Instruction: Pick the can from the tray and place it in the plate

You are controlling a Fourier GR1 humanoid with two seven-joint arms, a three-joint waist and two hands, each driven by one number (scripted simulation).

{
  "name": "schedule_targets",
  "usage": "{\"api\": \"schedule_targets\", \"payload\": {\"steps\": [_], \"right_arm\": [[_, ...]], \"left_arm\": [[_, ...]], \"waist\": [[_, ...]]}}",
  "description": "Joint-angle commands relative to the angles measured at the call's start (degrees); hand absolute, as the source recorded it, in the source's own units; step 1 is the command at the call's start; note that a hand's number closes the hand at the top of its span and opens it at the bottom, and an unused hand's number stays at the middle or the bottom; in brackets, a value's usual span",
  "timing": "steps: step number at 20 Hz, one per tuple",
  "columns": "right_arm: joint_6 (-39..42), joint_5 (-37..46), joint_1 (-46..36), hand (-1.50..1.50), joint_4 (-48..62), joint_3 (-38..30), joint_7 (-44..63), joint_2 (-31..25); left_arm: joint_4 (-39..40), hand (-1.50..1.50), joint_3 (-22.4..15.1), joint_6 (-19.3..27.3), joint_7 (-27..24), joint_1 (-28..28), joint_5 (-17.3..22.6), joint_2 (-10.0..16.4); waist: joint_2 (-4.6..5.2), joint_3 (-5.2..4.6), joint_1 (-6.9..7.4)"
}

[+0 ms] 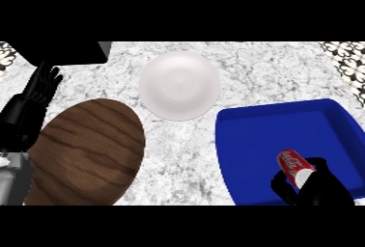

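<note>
The right hand (pixel 322 189), entering from the lower edge, curls thumb and fingers round the near end of the can (pixel 291 163) lying in the tray (pixel 285 120); held so near its end, the can could pivot and slip before reaching the plate (pixel 178 86).

Marbled counter (pixel 178 159) bears white plate (pixel 178 86), blue tray (pixel 285 128), wooden board (pixel 85 154).

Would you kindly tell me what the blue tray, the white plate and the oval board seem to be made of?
The tray looks like plastic: uniform saturated blue, smooth, raised walls. The plate looks like glazed ceramic, plain white with soft shading, though plastic is possible. The board looks wooden: dark brown with wavy grain lines, matte.
</note>
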Motion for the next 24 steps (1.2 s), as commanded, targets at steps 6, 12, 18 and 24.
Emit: {"api": "schedule_targets", "payload": {"steps": [6, 12, 18, 24], "right_arm": [[-2.5, 20.1, -12.0, 1.50, -7.1, 13.1, 15.8, 4.8], [1.3, 21.4, -21.1, 1.50, -5.2, 13.4, 17.2, 4.9], [0.7, 17.8, -30.3, 1.50, 2.9, 8.8, 17.3, 4.9], [-2.1, 12.4, -40.4, 1.50, 11.0, 0.1, 17.3, 4.9]], "left_arm": [[-0.8, 0.00, -2.5, -0.7, -0.1, -1.9, -0.4, -1.4], [0.1, 0.00, -2.5, -2.6, -1.0, -2.5, 0.6, -1.0], [0.8, 0.00, -4.9, -1.1, -1.0, -5.1, -1.1, -3.4], [0.3, 0.00, -5.3, -1.9, -1.0, -6.4, -0.5, -3.7]], "waist": [[1.14, 0.61, 4.30], [2.08, 0.78, 6.18], [2.96, 0.94, 7.72], [3.42, 1.04, 10.12]]}}
